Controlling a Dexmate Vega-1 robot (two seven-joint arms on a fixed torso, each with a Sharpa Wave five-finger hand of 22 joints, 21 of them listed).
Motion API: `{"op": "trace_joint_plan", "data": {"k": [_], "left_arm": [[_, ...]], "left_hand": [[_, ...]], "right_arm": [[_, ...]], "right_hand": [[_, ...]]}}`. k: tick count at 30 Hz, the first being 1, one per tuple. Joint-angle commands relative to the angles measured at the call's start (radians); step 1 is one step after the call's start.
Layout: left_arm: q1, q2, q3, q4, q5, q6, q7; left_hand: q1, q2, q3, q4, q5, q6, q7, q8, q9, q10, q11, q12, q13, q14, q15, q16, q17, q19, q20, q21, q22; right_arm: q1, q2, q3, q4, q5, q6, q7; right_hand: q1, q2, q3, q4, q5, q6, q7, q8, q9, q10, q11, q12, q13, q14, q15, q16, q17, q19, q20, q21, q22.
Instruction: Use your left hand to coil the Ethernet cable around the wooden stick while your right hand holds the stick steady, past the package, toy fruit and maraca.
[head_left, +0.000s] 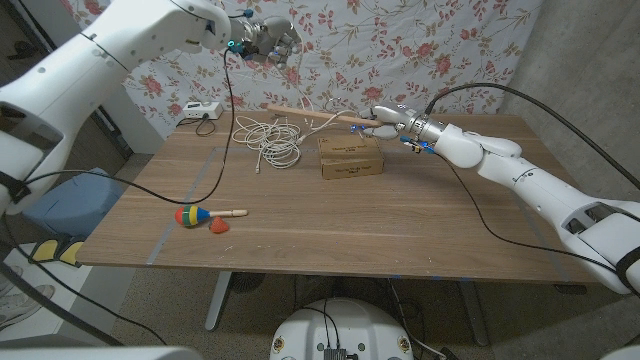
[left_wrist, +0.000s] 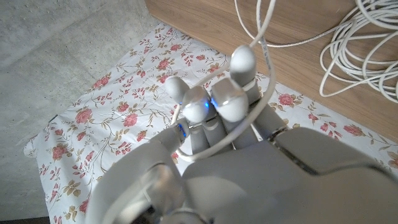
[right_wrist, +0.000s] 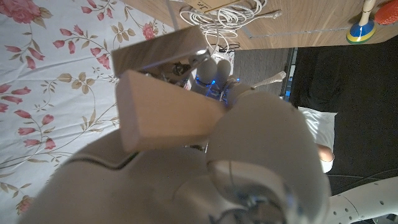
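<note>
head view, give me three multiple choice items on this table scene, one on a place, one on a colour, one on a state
1. Where does the maraca lie?
A. near the table's front left
B. on top of the package
C. inside the cable pile

2. What colour is the small toy fruit beside the maraca?
A. blue
B. red
C. white

3. What is the right hand doing?
A. resting empty on the table
B. holding the wooden stick off the table
C. pressing on the package

Answers:
1 A: it lies on the bare wood toward the front left, far from the brown package and the loose pile of Ethernet cable.
2 B: it shows red next to the maraca's handle.
3 B: its fingers close on one end of the wooden stick, which juts out above the table. The left hand grips a strand of cable up high.
</note>
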Motion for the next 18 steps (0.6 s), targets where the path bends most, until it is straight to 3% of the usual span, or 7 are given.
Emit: {"op": "trace_joint_plan", "data": {"k": [1, 9, 18], "left_arm": [[0.021, 0.003, -0.028, -0.063, 0.022, -0.093, 0.068], [0.021, -0.007, -0.036, -0.080, 0.021, -0.148, 0.052], [0.053, -0.029, -0.058, -0.097, -0.014, -0.212, 0.055]], "left_hand": [[0.022, -0.008, -0.005, -0.020, -0.004, -0.070, 0.027, -0.040, -0.052, -0.042, -0.018, -0.015, 0.007, -0.011, -0.007, -0.031, -0.019, -0.034, 0.004, -0.008, -0.016], [0.053, -0.007, -0.017, -0.050, -0.003, -0.062, 0.043, -0.089, -0.142, -0.043, -0.020, -0.040, -0.011, -0.008, -0.009, -0.058, -0.040, -0.042, 0.000, 0.003, -0.038], [0.066, -0.009, -0.031, -0.058, -0.003, -0.055, 0.046, -0.090, -0.148, -0.039, -0.022, -0.038, 0.003, -0.005, -0.008, -0.057, -0.033, -0.037, 0.002, 0.010, -0.046]], "right_arm": [[0.064, 0.034, -0.081, 0.075, 0.000, -0.038, -0.005], [0.091, 0.061, -0.107, 0.119, 0.022, -0.067, 0.005], [0.101, 0.079, -0.122, 0.131, 0.026, -0.116, -0.005]], "right_hand": [[0.003, 0.006, 0.003, 0.000, 0.006, 0.021, -0.013, 0.002, 0.002, 0.006, -0.001, -0.005, 0.001, 0.001, -0.080, -0.002, 0.002, 0.000, -0.109, -0.005, 0.002], [0.003, 0.007, 0.001, -0.001, 0.006, 0.021, -0.014, 0.001, 0.002, 0.005, 0.002, -0.005, 0.001, 0.002, -0.080, -0.003, 0.002, 0.000, -0.108, -0.006, 0.003], [0.003, 0.008, 0.000, -0.002, 0.006, 0.020, -0.012, -0.001, 0.001, 0.006, -0.001, -0.006, -0.003, 0.002, -0.080, -0.005, 0.002, 0.000, -0.108, -0.007, 0.003]]}}
